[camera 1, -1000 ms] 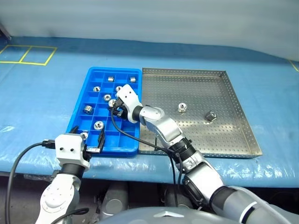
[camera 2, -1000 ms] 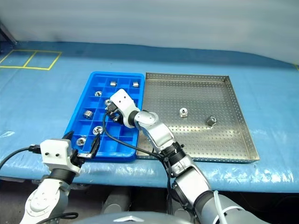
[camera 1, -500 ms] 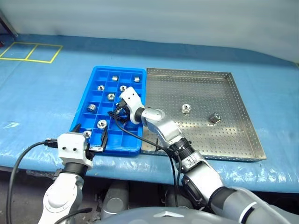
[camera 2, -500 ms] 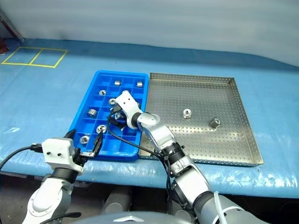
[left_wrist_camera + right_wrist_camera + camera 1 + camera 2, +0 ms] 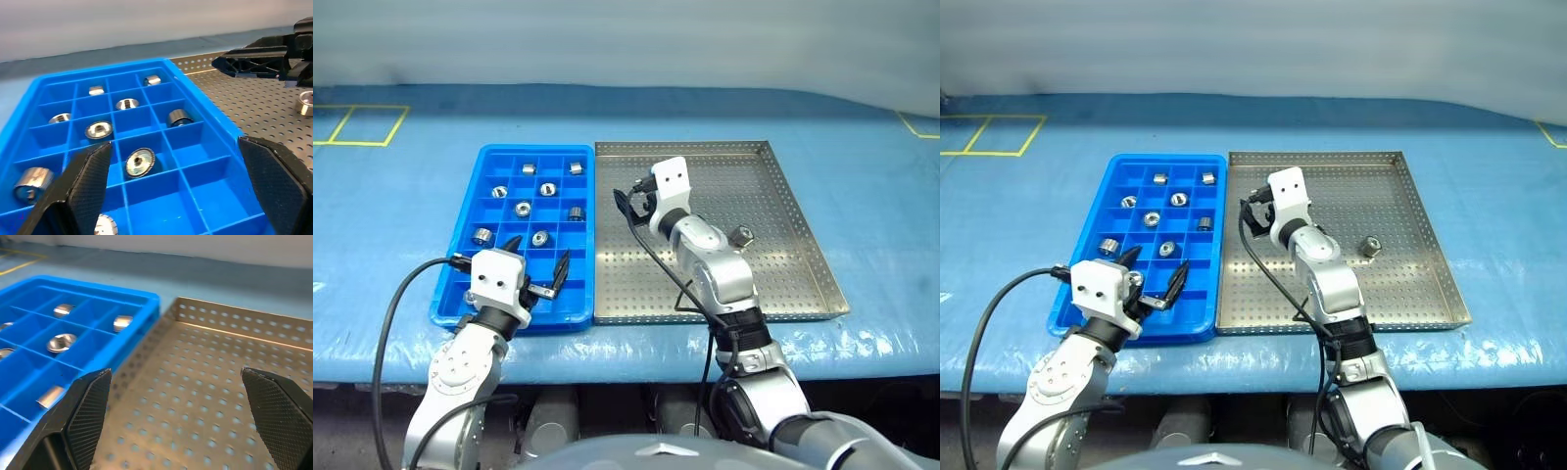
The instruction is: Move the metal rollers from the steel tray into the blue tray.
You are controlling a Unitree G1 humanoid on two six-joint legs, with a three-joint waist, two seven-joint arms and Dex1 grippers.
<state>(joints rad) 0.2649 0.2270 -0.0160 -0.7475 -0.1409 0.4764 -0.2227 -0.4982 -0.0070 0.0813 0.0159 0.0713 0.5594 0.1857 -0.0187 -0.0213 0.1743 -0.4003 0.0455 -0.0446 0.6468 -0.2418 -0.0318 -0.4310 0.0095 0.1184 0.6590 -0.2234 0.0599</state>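
Reaching out over the steel tray [image 5: 803, 255], the right arm stretches nearly straight from the near edge, its right claw [image 5: 628, 202] hanging above the tray's left part, just beside the blue tray [image 5: 462, 271], with both fingers spread wide and nothing between them. The left arm is bent low at the near end of the blue tray, and its left claw [image 5: 536, 266] points forward over the tray's nearest compartments, fingers likewise parted and empty. One of the metal rollers [image 5: 740, 235] lies on the perforated floor of the steel tray, to the right of the right arm and well apart from that claw; it sits tilted, so which way its hole faces is hard to read. Another roller is also on the steel tray, and the rest are in the blue tray, one to a compartment: in the left wrist view one [image 5: 140, 163] lies just ahead of the left claw with its hole facing up and toward the camera, another [image 5: 179, 117] lies on its side with its axis roughly level, and a third [image 5: 32, 177] also lies on its side by the left finger [image 5: 84, 182]. Both trays sit side by side, touching, on the blue-covered surface [image 5: 401, 196].
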